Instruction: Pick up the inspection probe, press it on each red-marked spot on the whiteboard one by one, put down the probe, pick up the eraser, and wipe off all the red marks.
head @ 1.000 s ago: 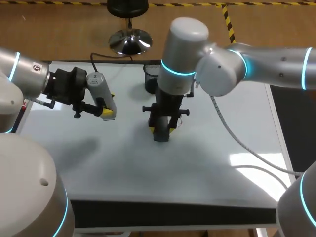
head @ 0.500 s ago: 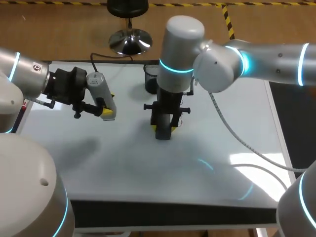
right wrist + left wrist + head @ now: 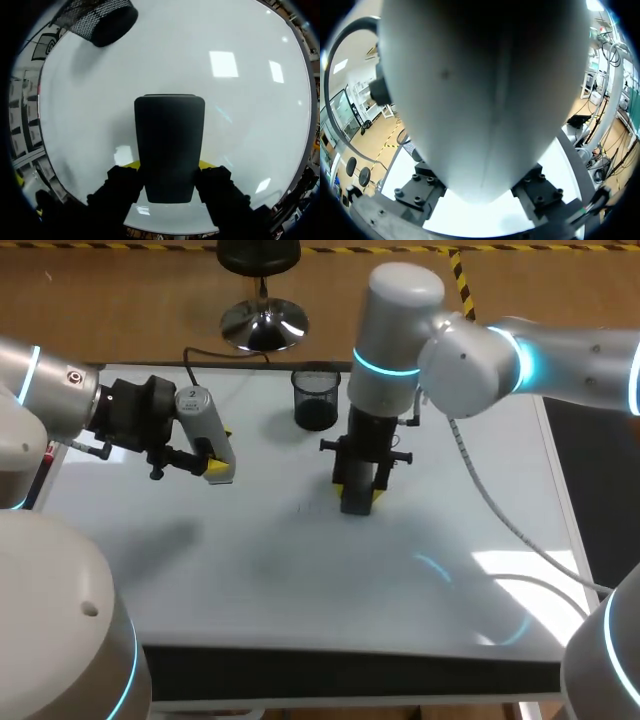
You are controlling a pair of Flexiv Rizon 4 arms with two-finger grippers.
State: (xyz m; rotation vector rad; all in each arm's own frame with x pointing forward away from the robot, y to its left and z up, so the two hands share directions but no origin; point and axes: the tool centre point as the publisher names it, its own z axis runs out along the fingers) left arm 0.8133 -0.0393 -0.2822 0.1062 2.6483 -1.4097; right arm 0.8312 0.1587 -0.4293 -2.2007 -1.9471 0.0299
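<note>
The bench [image 3: 250,580] has a smooth white glossy top, with a dark strip [image 3: 350,675] running along its near edge. Bright patches of reflected light [image 3: 520,570] lie toward the near right corner, and square lamp reflections [image 3: 223,64] show on the sheen. A soft grey shadow [image 3: 170,540] dulls the left side.

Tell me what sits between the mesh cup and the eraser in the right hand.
Nothing: only bare whiteboard separates the mesh cup from the eraser in the right hand, shown in the right wrist view.
</note>
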